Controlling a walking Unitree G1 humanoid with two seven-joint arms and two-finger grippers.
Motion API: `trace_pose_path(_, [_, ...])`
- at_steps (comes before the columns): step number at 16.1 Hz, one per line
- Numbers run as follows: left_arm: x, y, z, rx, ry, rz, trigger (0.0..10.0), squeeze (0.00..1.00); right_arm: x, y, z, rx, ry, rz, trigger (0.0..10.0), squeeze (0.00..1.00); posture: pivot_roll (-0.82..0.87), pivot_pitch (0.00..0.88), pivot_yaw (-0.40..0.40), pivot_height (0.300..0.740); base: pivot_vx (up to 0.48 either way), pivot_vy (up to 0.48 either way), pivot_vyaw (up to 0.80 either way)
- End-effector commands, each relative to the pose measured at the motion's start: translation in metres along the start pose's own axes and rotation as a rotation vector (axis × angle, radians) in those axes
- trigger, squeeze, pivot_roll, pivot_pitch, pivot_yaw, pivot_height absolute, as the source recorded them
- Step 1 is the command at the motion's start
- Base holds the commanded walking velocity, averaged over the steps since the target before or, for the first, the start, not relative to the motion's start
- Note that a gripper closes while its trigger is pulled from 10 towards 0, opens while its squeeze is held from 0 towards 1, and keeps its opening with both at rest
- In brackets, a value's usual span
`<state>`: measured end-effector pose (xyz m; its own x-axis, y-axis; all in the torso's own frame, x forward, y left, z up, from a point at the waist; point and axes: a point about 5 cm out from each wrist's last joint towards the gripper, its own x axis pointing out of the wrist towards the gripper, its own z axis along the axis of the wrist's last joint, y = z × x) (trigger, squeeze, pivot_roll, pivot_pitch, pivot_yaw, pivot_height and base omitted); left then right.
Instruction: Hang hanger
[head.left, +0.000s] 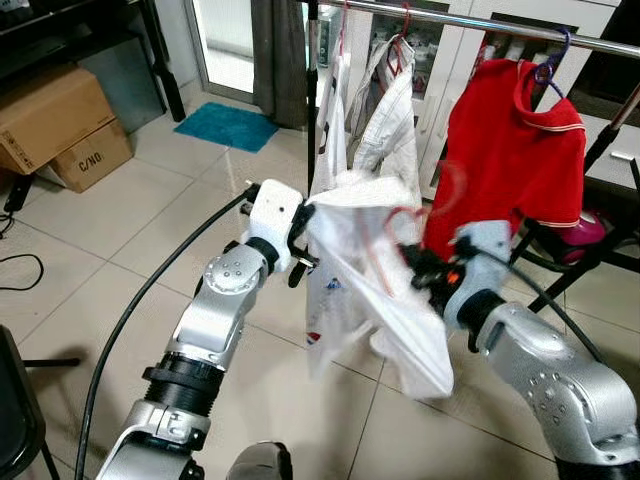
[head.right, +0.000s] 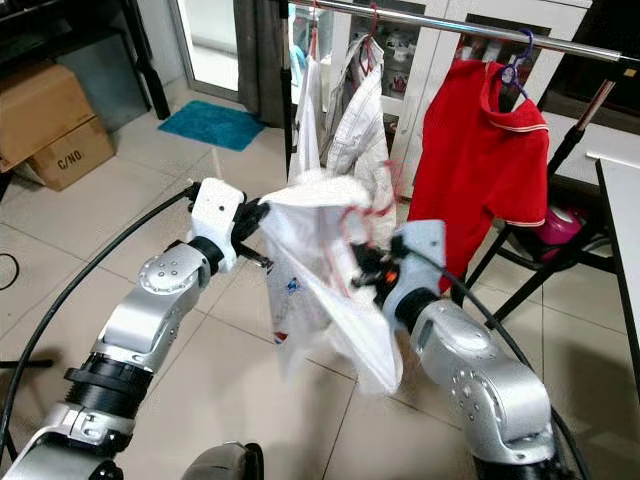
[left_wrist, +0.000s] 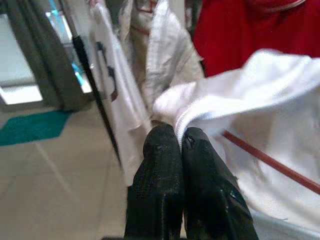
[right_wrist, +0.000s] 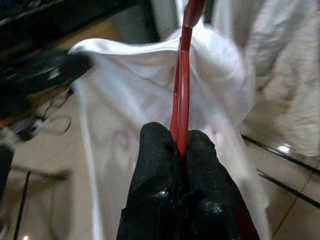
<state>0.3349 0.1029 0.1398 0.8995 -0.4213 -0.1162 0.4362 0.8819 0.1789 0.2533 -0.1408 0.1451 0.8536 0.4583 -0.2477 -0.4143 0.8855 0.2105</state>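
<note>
A: Red plastic, thin — the hanger (right_wrist: 181, 85) sits pinched between the closed jaws of the right gripper (right_wrist: 181, 145), with the white shirt (head.left: 375, 290) draped over it, held in the air between both arms, below and in front of the rail (head.left: 500, 22).

B: And the left gripper (left_wrist: 180, 142)?

A: Its jaws are closed on a folded edge of the same shirt, at the collar side.

B: What could go wrong?

A: I'd judge the shirt may slide off, since it hangs bunched and lopsided. The hook could also miss the rail or snag the red shirt (head.left: 510, 150) or the white garments (head.left: 385, 120) already hanging, because the free gap between them looks narrow.

B: Anything you can't make out?

A: The hanger's hook is blurred against the red shirt, so its direction is unclear. Most of the hanger lies under cloth. The rail runs out of frame on the right.
</note>
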Motion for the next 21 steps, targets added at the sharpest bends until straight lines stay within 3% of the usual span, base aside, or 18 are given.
trace_pose_path(1, [0.003, 0.006, 0.008, 0.025, -0.019, 0.043, 0.0, 0.0, -0.005, 0.006, 0.002, -0.035, 0.02, 0.064, 10.0, 0.0, 0.02, 0.024, 0.002, 0.74, 0.0, 0.0, 0.0])
trace_pose_path(4, [0.006, 0.006, 0.01, 0.025, -0.03, 0.06, 0.0, 0.0, -0.012, 0.01, -0.006, -0.072, 0.132, 0.136, 10.0, 0.0, 0.01, 0.019, 0.006, 0.74, 0.0, 0.0, 0.0])
trace_pose_path(7, [0.008, 0.007, 0.014, 0.037, -0.044, 0.072, 0.0, 0.0, -0.019, -0.003, -0.027, -0.072, 0.317, 0.063, 10.0, 0.0, 0.01, 0.014, 0.004, 0.74, 0.0, 0.0, 0.0])
trace_pose_path(8, [0.008, 0.007, 0.014, 0.042, -0.045, 0.06, 0.0, 0.0, -0.022, -0.005, -0.033, -0.134, 0.383, 0.059, 10.0, 0.0, 0.01, 0.012, 0.004, 0.74, 0.0, 0.0, 0.0])
trace_pose_path(10, [0.008, -0.01, 0.013, 0.046, -0.046, -0.064, 0.0, 0.0, -0.023, -0.01, -0.034, -0.208, 0.433, 0.026, 10.0, 0.0, 0.01, 0.006, 0.003, 0.74, 0.0, 0.0, 0.0])
trace_pose_path(12, [0.007, -0.021, 0.009, 0.056, -0.029, -0.129, 0.0, 0.0, -0.019, -0.008, -0.026, -0.098, 0.37, 0.023, 10.0, 0.0, 0.01, 0.003, 0.002, 0.74, 0.0, 0.0, 0.0])
trace_pose_path(13, [0.006, -0.023, 0.007, 0.063, -0.021, -0.13, 0.0, 0.0, -0.018, -0.008, -0.024, -0.103, 0.357, 0.022, 10.0, 0.0, 0.01, 0.001, 0.003, 0.74, 0.0, 0.0, 0.0])
trace_pose_path(16, [0.006, -0.017, 0.002, 0.085, 0.01, -0.076, 0.0, 0.0, -0.015, -0.005, -0.007, 0.019, 0.202, 0.043, 10.0, 0.0, 0.01, 0.0, 0.002, 0.74, 0.0, 0.0, 0.0])
trace_pose_path(17, [0.006, -0.01, 0.0, 0.099, 0.024, -0.037, 0.0, 0.0, -0.015, -0.006, -0.005, 0.042, 0.202, 0.041, 10.0, 0.0, 0.01, 0.0, 0.003, 0.74, 0.0, 0.0, 0.0])
trace_pose_path(19, [0.006, -0.006, 0.001, 0.101, 0.021, -0.024, 0.0, 0.0, -0.018, -0.01, -0.014, -0.053, 0.29, 0.02, 10.0, 0.0, 0.01, 0.003, -0.002, 0.74, 0.0, 0.0, 0.0])
trace_pose_path(20, [0.006, -0.007, 0.003, 0.097, 0.013, -0.033, 0.0, 0.0, -0.018, -0.01, -0.017, -0.008, 0.299, 0.025, 10.0, 0.0, 0.02, 0.005, -0.003, 0.74, 0.0, 0.0, 0.0])
trace_pose_path(21, [0.006, -0.007, 0.003, 0.099, 0.01, -0.038, 0.0, 0.0, -0.019, -0.013, -0.02, -0.112, 0.349, -0.002, 10.0, 0.0, 0.02, 0.007, -0.006, 0.74, 0.0, 0.0, 0.0])
